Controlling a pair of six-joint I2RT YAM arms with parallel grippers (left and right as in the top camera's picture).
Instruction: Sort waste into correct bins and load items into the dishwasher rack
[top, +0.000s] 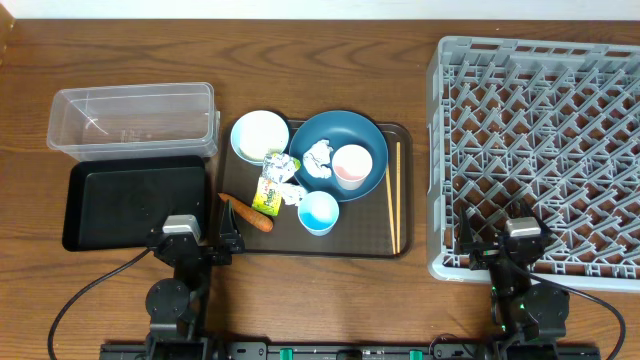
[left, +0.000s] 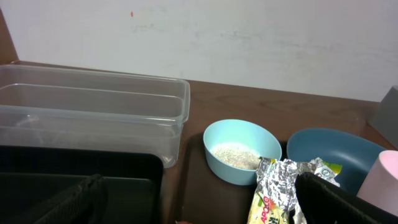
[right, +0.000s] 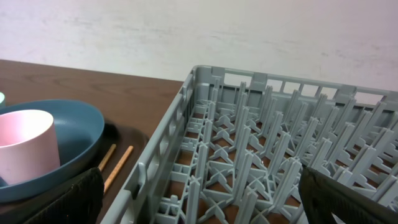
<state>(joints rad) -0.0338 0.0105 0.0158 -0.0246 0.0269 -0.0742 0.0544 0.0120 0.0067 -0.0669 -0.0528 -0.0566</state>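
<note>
On the brown serving tray, the dark blue dish (top: 350, 132) holds crumpled white paper (top: 318, 160) and the pink cup (top: 352, 165). The small light blue bowl (top: 260, 135) holds rice (left: 235, 155). The light blue cup (top: 319, 212), yellow-green wrapper (top: 268, 195), foil scrap (top: 291, 192), carrot piece (top: 252, 215) and chopsticks (top: 393, 195) lie near it. The clear tub (top: 130, 120) and black tray (top: 135, 205) sit on the left, the grey rack (top: 540, 150) on the right. My left gripper (top: 198, 240) is open and empty at the black tray's front right corner. My right gripper (top: 505, 245) is open and empty over the rack's front edge.
The brown serving tray (top: 370, 240) lies between the bins and the rack. In the left wrist view the wrapper (left: 270, 199) and foil (left: 280, 177) lie just left of my right finger. The right wrist view shows the rack wall (right: 161, 162) and chopsticks (right: 115, 165).
</note>
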